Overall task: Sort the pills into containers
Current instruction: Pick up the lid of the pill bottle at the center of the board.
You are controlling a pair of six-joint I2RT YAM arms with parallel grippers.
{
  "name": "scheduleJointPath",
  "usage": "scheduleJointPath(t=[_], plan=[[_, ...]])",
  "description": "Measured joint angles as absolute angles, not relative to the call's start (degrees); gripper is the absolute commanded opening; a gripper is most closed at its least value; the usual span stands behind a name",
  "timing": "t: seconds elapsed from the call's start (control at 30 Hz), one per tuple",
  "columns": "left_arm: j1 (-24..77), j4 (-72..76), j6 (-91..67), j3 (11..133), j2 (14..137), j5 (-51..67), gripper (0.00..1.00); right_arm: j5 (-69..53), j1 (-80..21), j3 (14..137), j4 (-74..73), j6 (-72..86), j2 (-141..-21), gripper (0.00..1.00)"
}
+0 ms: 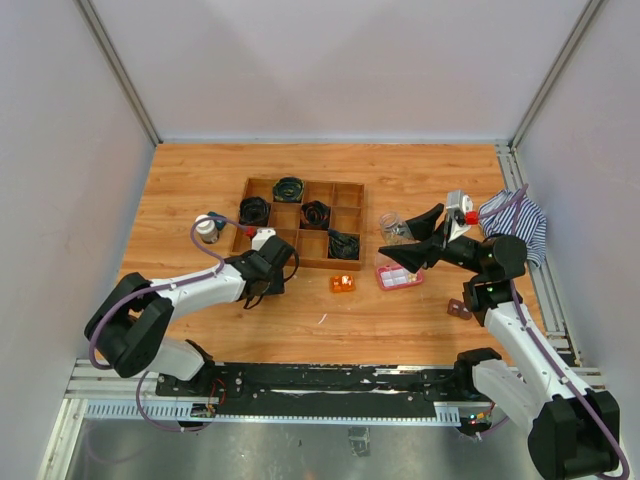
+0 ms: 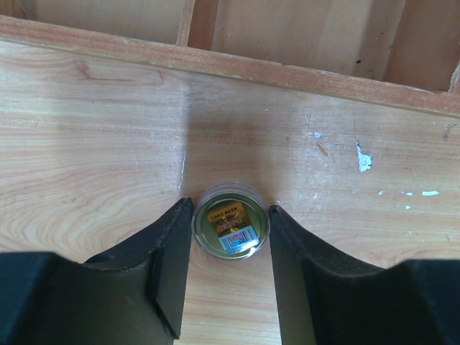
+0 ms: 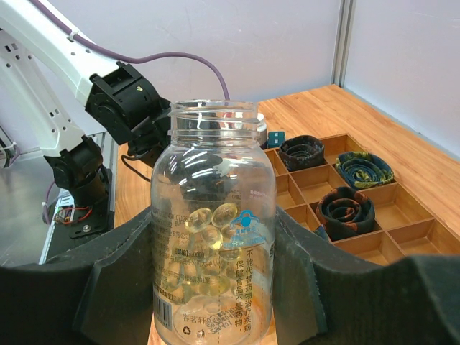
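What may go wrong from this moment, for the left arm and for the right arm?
1. The clear bottle gripped between the right fingers has no cap. Even a small tilt might spill its yellow capsules.
2. The left fingers flank the small round container only at their tips, and whether they already press it is unclear. A squeeze there might pop it out or tip it over.

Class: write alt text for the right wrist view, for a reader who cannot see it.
A clear bottle of yellow pills, uncapped, is gripped between the fingers of the right tool. Behind it are the left arm and a wooden tray holding coils.
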State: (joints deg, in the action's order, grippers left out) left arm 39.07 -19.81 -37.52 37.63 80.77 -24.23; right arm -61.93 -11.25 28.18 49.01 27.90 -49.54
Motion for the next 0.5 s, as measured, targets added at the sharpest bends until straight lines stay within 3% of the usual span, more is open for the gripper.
scheduleJointPath(t=[0.2, 0.37, 0.5], plan=[[39.07, -19.81, -37.41, 37.45, 80.31, -23.29, 0.21, -61.95, -11.25, 28.18, 48.97, 27.33, -49.52, 0.01], [39.07, -18.65, -36.88, 34.5, 74.61, -17.08, 0.19, -63.29, -11.25, 28.18, 48.49, 25.39, -49.52, 0.01], [39.07, -11.55, -37.15, 29.69, 61.52, -7.18, 0.19, -66.06, -11.27, 28.18, 47.31, 22.31, -49.52, 0.01]])
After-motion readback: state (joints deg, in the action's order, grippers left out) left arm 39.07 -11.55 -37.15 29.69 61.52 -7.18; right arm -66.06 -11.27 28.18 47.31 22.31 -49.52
